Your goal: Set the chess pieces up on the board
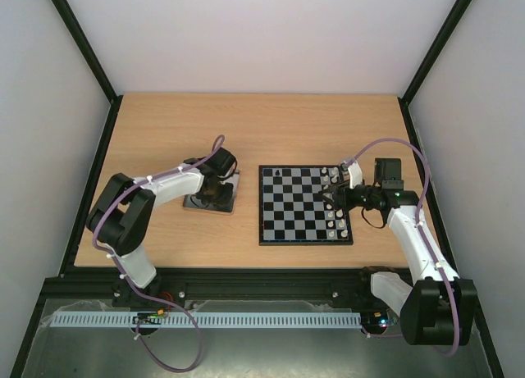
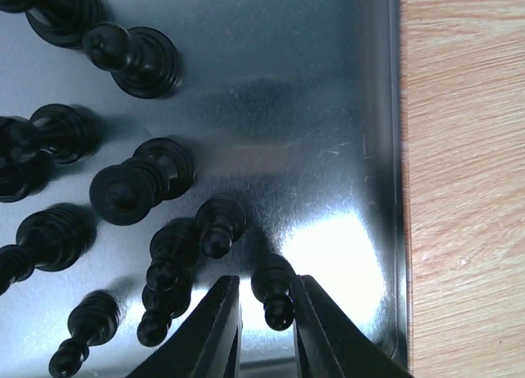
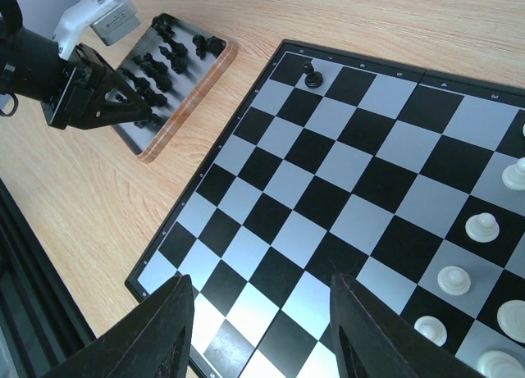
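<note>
Well, the chess pieces point(image 2: 131, 189) lie in the tray point(image 2: 328, 107), looking light and slick. Left end effector point(image 2: 264, 286) straddles one pawn point(image 2: 275, 300), jaws slightly apart; pinch its waist. Right end effector point(image 3: 261, 280) gapes above the board point(image 3: 328, 189).

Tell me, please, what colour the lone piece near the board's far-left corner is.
Black; that piece on the board shows best in the right wrist view.

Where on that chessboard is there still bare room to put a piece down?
Most of the board is bare: all squares between the lone black piece near its far left corner and the white pieces crowding its right edge. The tray holds a crowd of black pieces.
</note>
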